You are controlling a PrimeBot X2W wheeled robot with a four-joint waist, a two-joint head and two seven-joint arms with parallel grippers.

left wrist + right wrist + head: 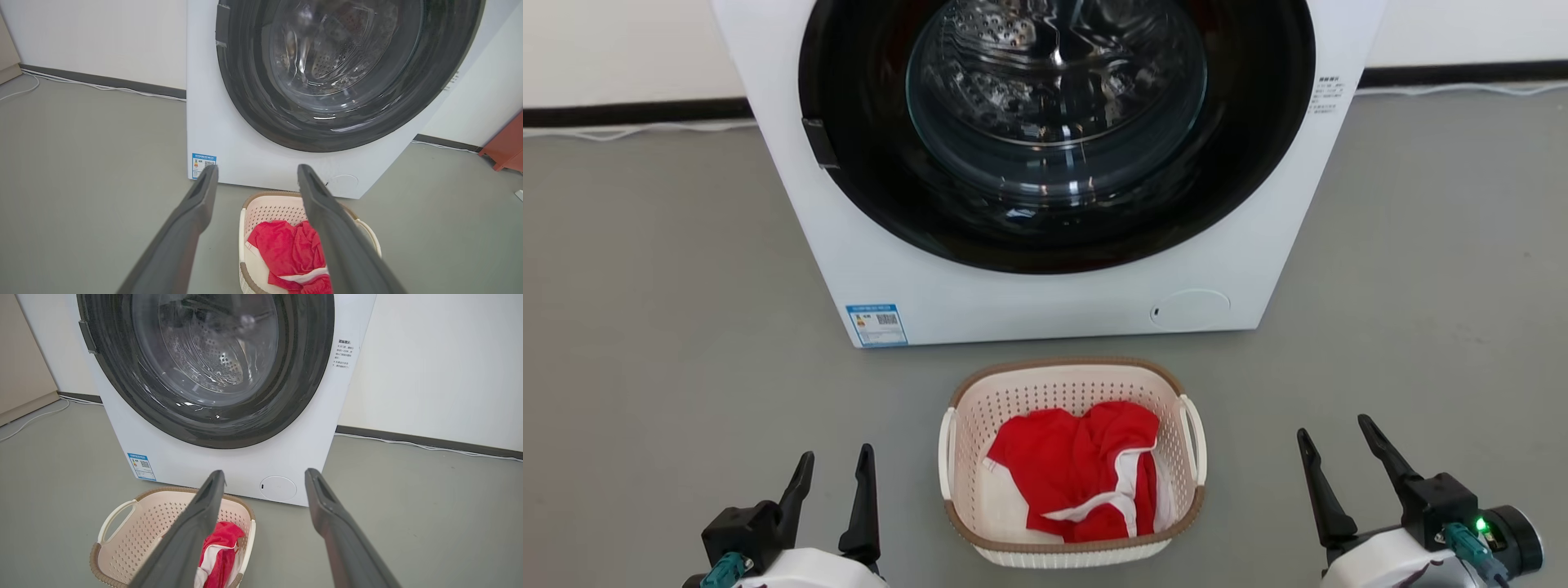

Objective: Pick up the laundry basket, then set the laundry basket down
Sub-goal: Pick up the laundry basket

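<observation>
Status: nothing picked up yet. The laundry basket (pixel 1062 390) sits flat on the floor (pixel 670 327), at 6 o'clock from the washer (pixel 1045 302), near its front panel with a narrow strip of floor between. A red garment with white trim (pixel 1078 465) lies bunched inside, toward the basket's 4 o'clock corner.

Left pincer (pixel 836 453): fingers apart, holding nothing. In the head view it's at the basket's 9 o'clock, apart from the left loop handle (pixel 946 453).

Right pincer (pixel 1333 426): also spread and empty, at the basket's 3 o'clock. It is apart from the right loop handle (pixel 1196 449) and further out than the left one.

Both point toward 12, at the washer, not in at the basket.

Wrist views agree. The left wrist view has the basket low at 5 o'clock, partly behind its own finger. The right wrist view has it at 7 o'clock, also partly behind a finger. No handle sits between the fingers of either pincer.

Our read on progress: zero of two steps done.
- Bring both pincers inward to the loop handles.
- Close on them and lift level.
- Lower the basket and release.

We'd go for a two-arm grab at the handles; the brown rim is the fallback. The main risk we see is an uneven lift tilting the basket. The load looks light and soft, so the off-centre garment should matter little.
</observation>
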